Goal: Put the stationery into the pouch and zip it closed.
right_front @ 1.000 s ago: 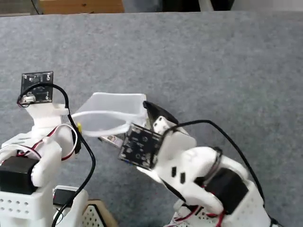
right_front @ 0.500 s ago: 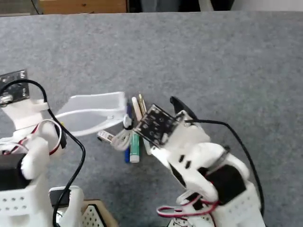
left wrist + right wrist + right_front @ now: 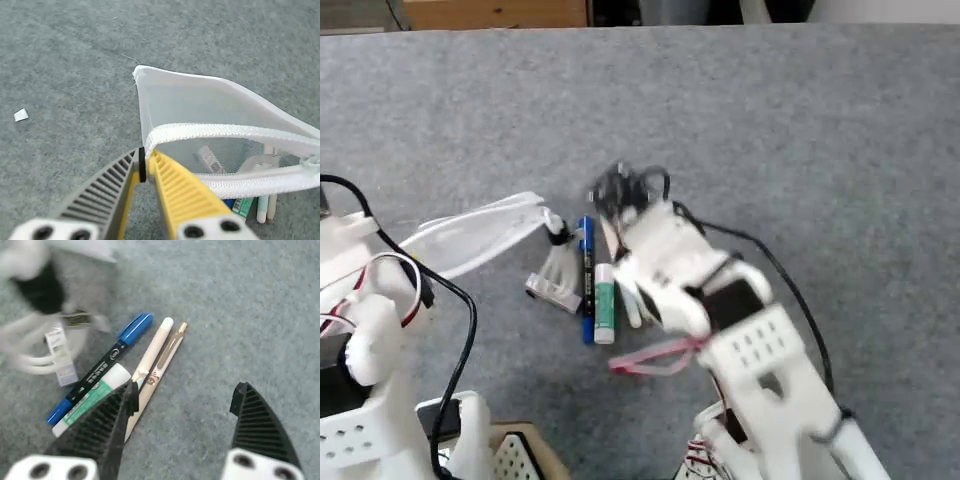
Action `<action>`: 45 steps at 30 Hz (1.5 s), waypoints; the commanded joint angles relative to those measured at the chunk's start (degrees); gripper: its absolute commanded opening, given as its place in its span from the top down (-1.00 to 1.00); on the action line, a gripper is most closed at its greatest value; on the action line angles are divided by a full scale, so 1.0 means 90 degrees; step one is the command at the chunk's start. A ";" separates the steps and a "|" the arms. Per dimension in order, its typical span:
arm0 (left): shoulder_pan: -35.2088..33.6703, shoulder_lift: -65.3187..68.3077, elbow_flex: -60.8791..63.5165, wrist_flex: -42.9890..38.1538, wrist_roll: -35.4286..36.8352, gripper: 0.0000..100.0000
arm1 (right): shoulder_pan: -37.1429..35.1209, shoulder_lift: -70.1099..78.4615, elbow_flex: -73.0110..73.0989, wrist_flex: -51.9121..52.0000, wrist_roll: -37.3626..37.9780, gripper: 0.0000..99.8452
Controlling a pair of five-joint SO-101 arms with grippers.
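The stationery lies loose on the grey table mat, and none of it is in the pouch yet. Closest to us in the right wrist view is the right gripper. Its jaws are spread wide, with nothing between them, just above the pile. Under one finger we see the glue stick, then the blue marker, a cream pen and a beige pen with a gold clip. The four lie side by side with their long axes parallel. These axes run slantwise to the jaw gap, and the pile sits toward one finger rather than centred. We judge the right arm, the nearer one, must shift and turn its wrist to close across a single shaft. Beyond the marker lies a small white item on a looped cord, too blurred to name. Farther on is the translucent pouch, lifted by the left gripper, which is pinched tight on the end of its zip edge. Its open mouth faces the stationery.
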 commanded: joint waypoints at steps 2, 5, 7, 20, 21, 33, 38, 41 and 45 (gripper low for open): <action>-0.0376 -0.0010 -0.0093 0.0039 0.0088 0.94 | 0.0127 0.1626 -0.1255 -0.0195 -0.0527 0.38; -0.0444 -0.0039 0.0015 0.0039 0.0088 0.94 | 0.0127 0.2535 -0.1851 -0.0205 -0.0713 0.38; -0.0444 -0.0039 0.0024 0.0039 0.0088 0.94 | 0.0127 0.3101 -0.2232 -0.0205 -0.0752 0.38; -0.0454 -0.0059 0.0024 0.0039 0.0088 0.94 | 0.0156 0.5739 -0.3726 -0.0176 -0.1221 0.38; -0.0454 -0.0059 0.0024 0.0039 0.0088 0.94 | 0.0156 0.5856 -0.3795 -0.0176 -0.1241 0.38; -0.0454 -0.0049 0.0024 0.0039 0.0088 0.94 | 0.0156 0.7214 -0.4752 -0.0186 -0.1485 0.73; -0.0454 -0.0049 0.0024 0.0039 0.0088 0.94 | 0.0313 0.7888 -0.5260 -0.0156 -0.1495 0.73; -0.0454 -0.0059 0.0024 0.0039 0.0088 0.94 | 0.0547 0.8259 -0.5455 -0.0147 -0.1495 0.73; -0.0454 -0.0059 0.0024 0.0029 0.0088 0.94 | 0.0703 0.8493 -0.5641 0.0127 -0.1495 0.74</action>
